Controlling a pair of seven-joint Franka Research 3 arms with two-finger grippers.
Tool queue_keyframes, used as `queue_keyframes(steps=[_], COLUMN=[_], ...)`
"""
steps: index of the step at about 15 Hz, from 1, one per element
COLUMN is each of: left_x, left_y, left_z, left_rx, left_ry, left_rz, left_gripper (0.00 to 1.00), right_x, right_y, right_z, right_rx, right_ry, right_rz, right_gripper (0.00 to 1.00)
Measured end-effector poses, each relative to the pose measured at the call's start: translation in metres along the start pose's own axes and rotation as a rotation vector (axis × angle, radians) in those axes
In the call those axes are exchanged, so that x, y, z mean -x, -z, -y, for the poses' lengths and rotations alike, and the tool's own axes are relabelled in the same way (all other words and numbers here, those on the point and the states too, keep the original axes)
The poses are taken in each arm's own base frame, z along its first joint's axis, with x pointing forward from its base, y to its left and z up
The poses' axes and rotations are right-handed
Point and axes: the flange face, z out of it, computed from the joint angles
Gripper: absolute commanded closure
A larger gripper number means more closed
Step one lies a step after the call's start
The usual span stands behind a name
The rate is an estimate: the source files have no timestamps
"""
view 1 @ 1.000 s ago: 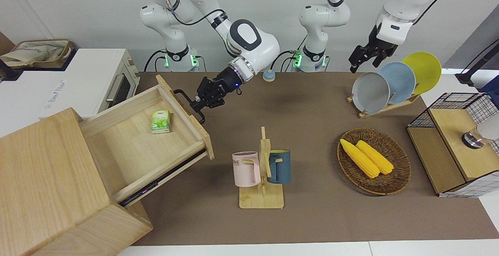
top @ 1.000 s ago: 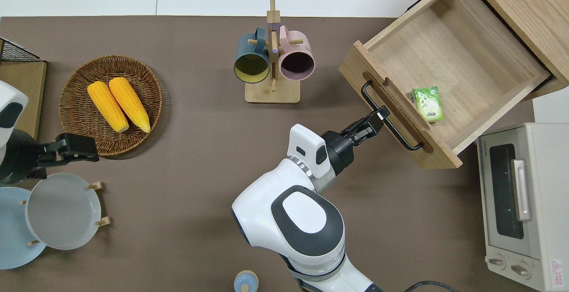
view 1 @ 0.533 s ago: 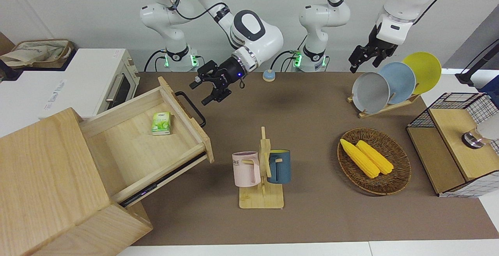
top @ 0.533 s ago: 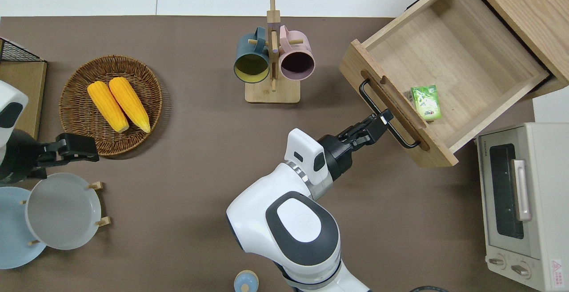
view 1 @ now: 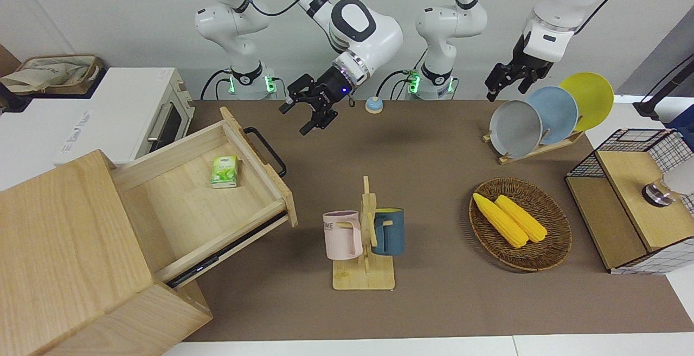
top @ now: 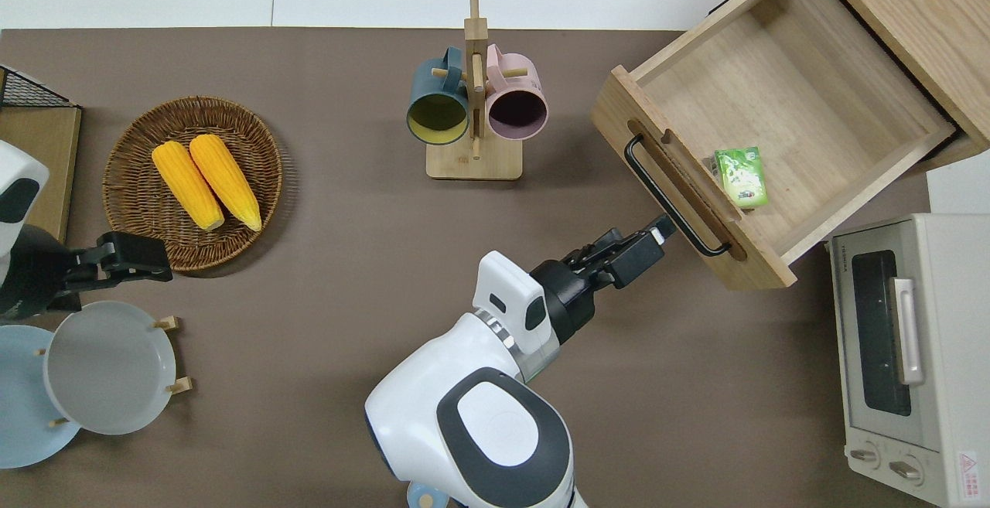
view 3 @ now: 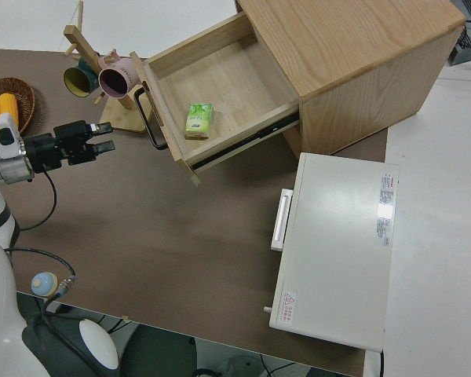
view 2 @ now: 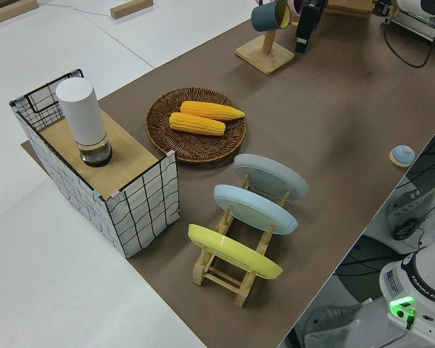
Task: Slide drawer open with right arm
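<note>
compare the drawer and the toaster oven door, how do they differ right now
The drawer is pulled far out of its cabinet, while the toaster oven door is shut. The drawer is pale bare wood; the oven is white with a dark window. The drawer's handle is a black bar; the oven's is silver. Both handles are free: the right hand is open, off the drawer's bar.

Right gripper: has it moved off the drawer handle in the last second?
Yes. The right gripper has let go of the drawer's black handle and pulled back toward the robots; its fingers are open and clear of the bar.
</note>
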Motion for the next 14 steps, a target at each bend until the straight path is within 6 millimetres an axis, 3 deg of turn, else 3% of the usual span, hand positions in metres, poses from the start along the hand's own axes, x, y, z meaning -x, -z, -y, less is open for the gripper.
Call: queue_keyframes(steps=[4, 6, 8, 9, 12, 14], left_x=[0.0, 0.0, 0.0, 0.0, 0.0, 0.0], left_y=[0.0, 0.0, 0.0, 0.0, 0.0, 0.0], left_z=[0.0, 0.0, 0.0, 0.0, 0.0, 0.0], left_rx=[0.0, 0.0, 0.0, 0.0, 0.0, 0.0], left_ry=[0.0, 0.0, 0.0, 0.0, 0.0, 0.0], left_rz=[0.0, 0.0, 0.0, 0.0, 0.0, 0.0], left_gripper=[0.01, 0.01, 0.01, 0.01, 0.01, 0.01], right_x=[0.002, 0.008, 0.011, 0.013, 0.027, 0.037], right_y=[0.006, -0.004, -0.013, -0.02, -0.061, -0.084], right_z=[-0.058, -0.085, -0.099, -0.108, -0.171, -0.203], right_rx=[-0.251, -0.36, -0.475, -0.53, -0.789, -0.884], right_ry=[-0.134, -0.193, -0.255, -0.288, -0.337, -0.371], right_rz=[0.09, 0.174, 0.246, 0.288, 0.411, 0.439], right_gripper=[0.015, 0.015, 0.015, 0.015, 0.015, 0.015])
